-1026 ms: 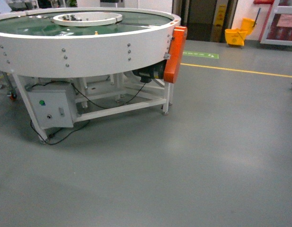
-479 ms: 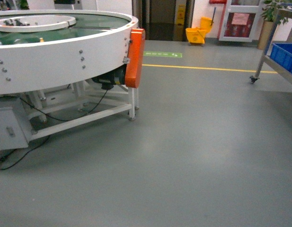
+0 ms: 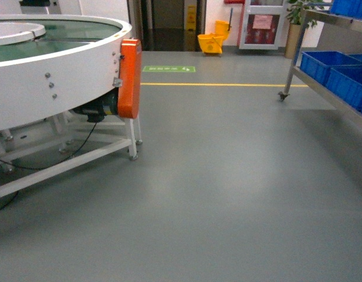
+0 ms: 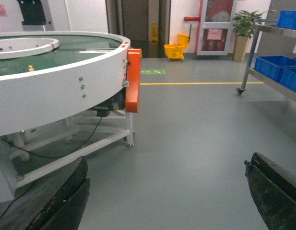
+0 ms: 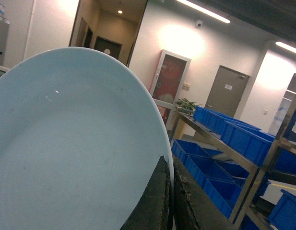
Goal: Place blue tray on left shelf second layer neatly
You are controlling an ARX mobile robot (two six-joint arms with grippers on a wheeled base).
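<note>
Right wrist: round glossy pale-blue tray [image 5: 66, 143]

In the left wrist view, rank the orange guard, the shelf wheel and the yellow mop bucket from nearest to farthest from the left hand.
1. Orange guard, on the round table's rim, left of centre.
2. Shelf wheel, on the right, at the yellow floor line.
3. Yellow mop bucket, far back by the doorway.

Left hand fills the bottom corners.

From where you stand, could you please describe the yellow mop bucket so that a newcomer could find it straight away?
Look past the big round white conveyor table to the far wall, beyond the yellow floor line. The mop bucket stands on the floor just right of the dark doorway and left of the red-panelled door. It is the only bright yellow bucket standing there.
</note>
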